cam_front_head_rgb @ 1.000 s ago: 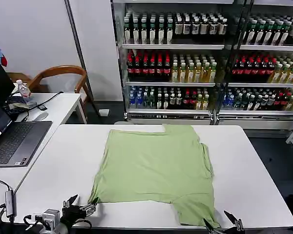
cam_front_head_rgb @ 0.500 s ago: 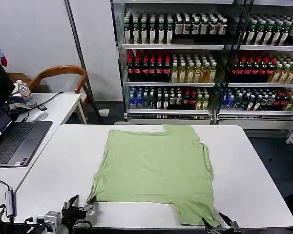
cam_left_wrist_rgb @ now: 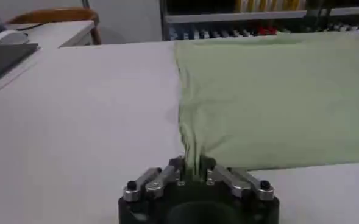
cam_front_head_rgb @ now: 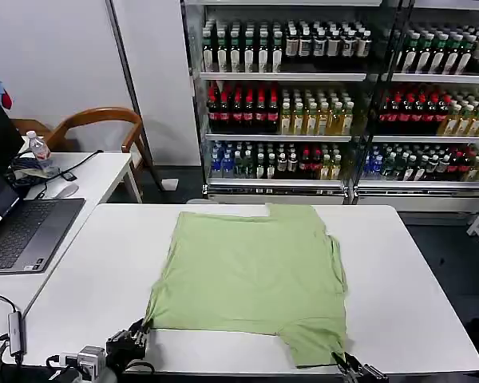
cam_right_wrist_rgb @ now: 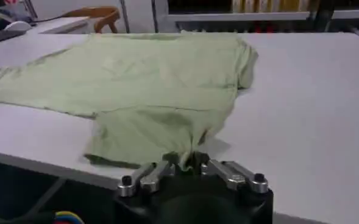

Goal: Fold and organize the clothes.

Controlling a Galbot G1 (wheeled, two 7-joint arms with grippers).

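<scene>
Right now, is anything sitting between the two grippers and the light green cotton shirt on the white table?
Nothing visible. The left gripper is shut on the light green cotton shirt at its near left corner, and the right gripper is shut on the near sleeve edge. The white table around the shirt is bare.

Bottle-stocked shelves (cam_front_head_rgb: pixel 335 104) behind the white table (cam_front_head_rgb: pixel 104 263).

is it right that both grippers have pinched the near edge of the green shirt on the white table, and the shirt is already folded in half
Not quite. Both the left gripper and the right gripper are shut on the near edge of the green shirt, but the head view shows it spread flat on the white table, not yet folded.
</scene>
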